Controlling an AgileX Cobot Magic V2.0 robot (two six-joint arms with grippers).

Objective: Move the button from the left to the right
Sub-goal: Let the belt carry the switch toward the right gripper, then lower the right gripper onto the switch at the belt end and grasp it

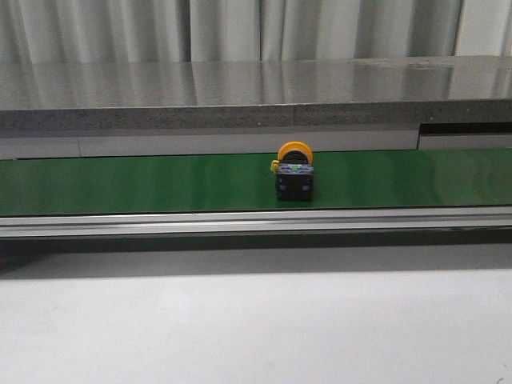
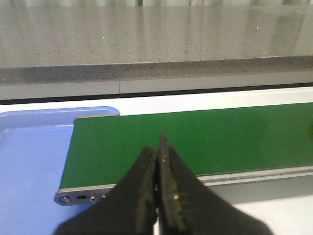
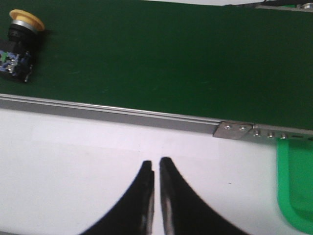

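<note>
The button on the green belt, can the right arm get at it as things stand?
Probably yes. The button lies alone on the green belt, nothing standing between it and the right tool, which would need to open first.

We take this for a factory-style test line: a green conveyor belt (image 1: pixel 144 182) in an aluminium frame (image 1: pixel 240 222), grey speckled stone worktop (image 1: pixel 240 92) behind, pale curtains (image 1: pixel 160 28) beyond, plastic trays (image 2: pixel 29 147) at the belt's ends.
</note>
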